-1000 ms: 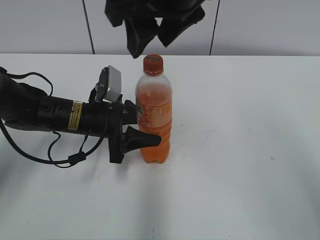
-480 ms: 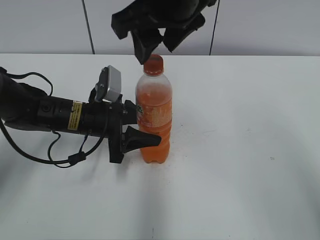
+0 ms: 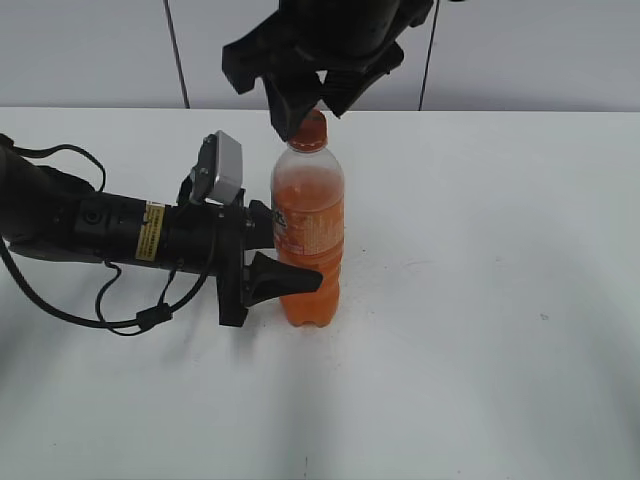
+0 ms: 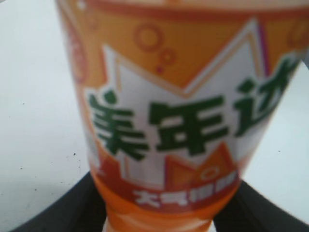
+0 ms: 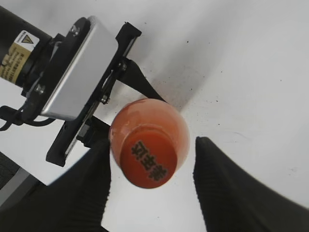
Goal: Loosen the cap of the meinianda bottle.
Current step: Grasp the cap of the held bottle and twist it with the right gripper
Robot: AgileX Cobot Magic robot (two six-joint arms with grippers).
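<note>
The meinianda bottle [image 3: 308, 235] stands upright on the white table, full of orange drink. Its label fills the left wrist view [image 4: 178, 121]. My left gripper [image 3: 285, 255] lies sideways and is shut on the bottle's lower body; its dark jaws flank the bottle [image 4: 161, 212]. The orange cap [image 3: 309, 129] sits on the neck. My right gripper [image 3: 308, 108] hangs open from above, its fingers on either side of the cap. In the right wrist view the cap [image 5: 147, 160] lies between the two open fingers [image 5: 152, 166], nearer the left finger, with a gap on the right.
The white table [image 3: 480, 300] spreads to the right and front of the bottle. A grey wall stands behind. The left arm's body and cables [image 3: 90, 235] lie across the table's left side. The left wrist camera housing [image 5: 77, 77] sits close beside the bottle.
My right gripper has come down from above the bottle until its open fingers flank the cap. The bottle and left gripper have not moved.
</note>
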